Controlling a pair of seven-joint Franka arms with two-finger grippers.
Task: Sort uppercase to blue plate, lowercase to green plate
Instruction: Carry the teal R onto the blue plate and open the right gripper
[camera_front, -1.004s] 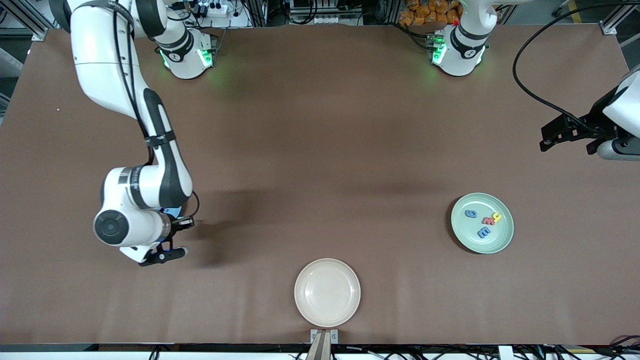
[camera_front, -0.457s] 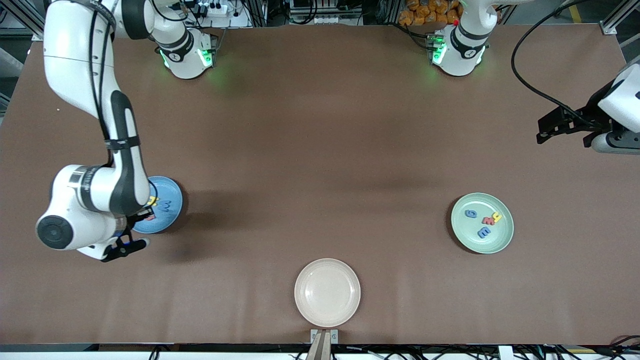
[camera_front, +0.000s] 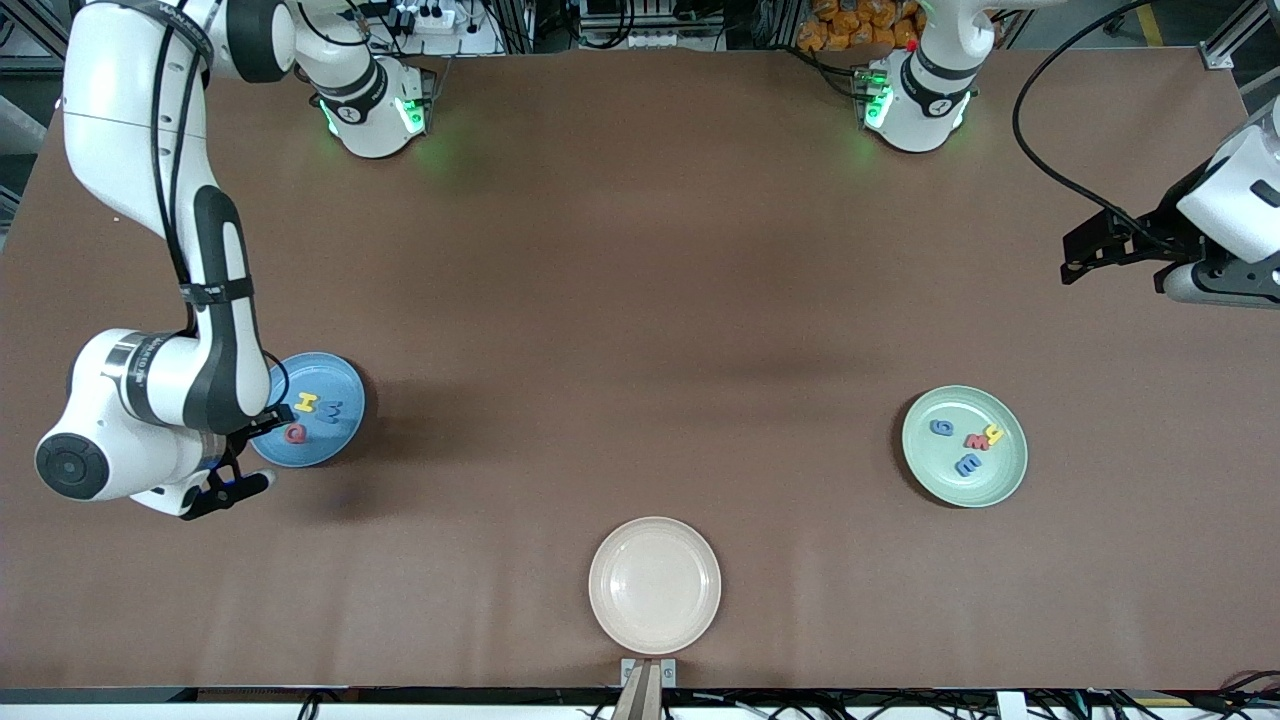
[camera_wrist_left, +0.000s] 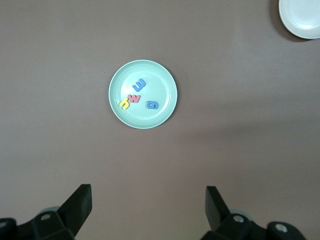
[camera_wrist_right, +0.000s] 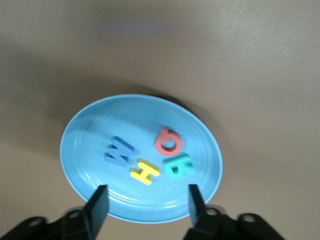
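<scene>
The blue plate (camera_front: 345, 395) (camera_wrist_right: 90, 145) lies at the right arm's end of the table, partly under that arm. On it lie the uppercase letters: a yellow H (camera_front: 305, 403) (camera_wrist_right: 145, 171), a blue W (camera_front: 331, 410) (camera_wrist_right: 119, 151), a red Q (camera_front: 295, 434) (camera_wrist_right: 169, 140) and a teal R (camera_wrist_right: 179, 167). My right gripper (camera_front: 252, 455) (camera_wrist_right: 147, 205) hangs open and empty over the plate's rim. The green plate (camera_front: 1005, 470) (camera_wrist_left: 162, 115) holds the lowercase letters: a blue g (camera_front: 941, 427) (camera_wrist_left: 152, 104), a red m (camera_front: 975, 441) (camera_wrist_left: 134, 98), a blue m (camera_front: 967, 464) (camera_wrist_left: 140, 85) and a yellow hooked letter (camera_front: 993, 434) (camera_wrist_left: 124, 103). My left gripper (camera_front: 1115, 252) (camera_wrist_left: 148, 200) waits open, high over bare table.
A cream-white plate (camera_front: 655, 585) (camera_wrist_left: 302, 17) with nothing on it sits near the table's front edge, midway between the two arms. A black cable (camera_front: 1040, 170) loops over the table toward the left arm's wrist.
The right arm has swung toward its end of the table, uncovering the blue plate and its letters. Its gripper has gone from shut to open. The left arm drifted slightly.
</scene>
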